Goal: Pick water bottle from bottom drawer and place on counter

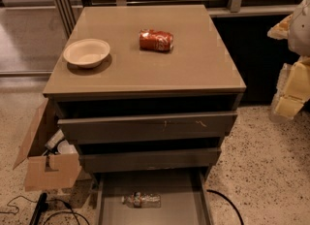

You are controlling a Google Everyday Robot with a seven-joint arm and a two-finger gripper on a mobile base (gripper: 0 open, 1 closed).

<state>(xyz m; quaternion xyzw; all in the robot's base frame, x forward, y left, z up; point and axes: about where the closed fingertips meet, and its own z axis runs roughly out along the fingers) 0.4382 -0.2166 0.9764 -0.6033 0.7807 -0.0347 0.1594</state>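
The water bottle (141, 200), small and clear with a dark label band, lies on its side on the grey floor of the open bottom drawer (174, 209), left of its middle. The counter (193, 69) is the glossy tan top of the cabinet above it. My gripper (292, 86) shows as cream and yellow parts at the right edge of the view. It is level with the counter's front edge, off to the right of the cabinet, and far from the bottle. Nothing shows in it.
A crushed red soda can (156, 40) and a white bowl (86, 52) sit on the counter. The two upper drawers (145, 127) stand slightly out. An open cardboard box (43, 166) and black cables (38, 209) lie on the floor at the left. Another cable (227, 204) lies to the right of the drawer.
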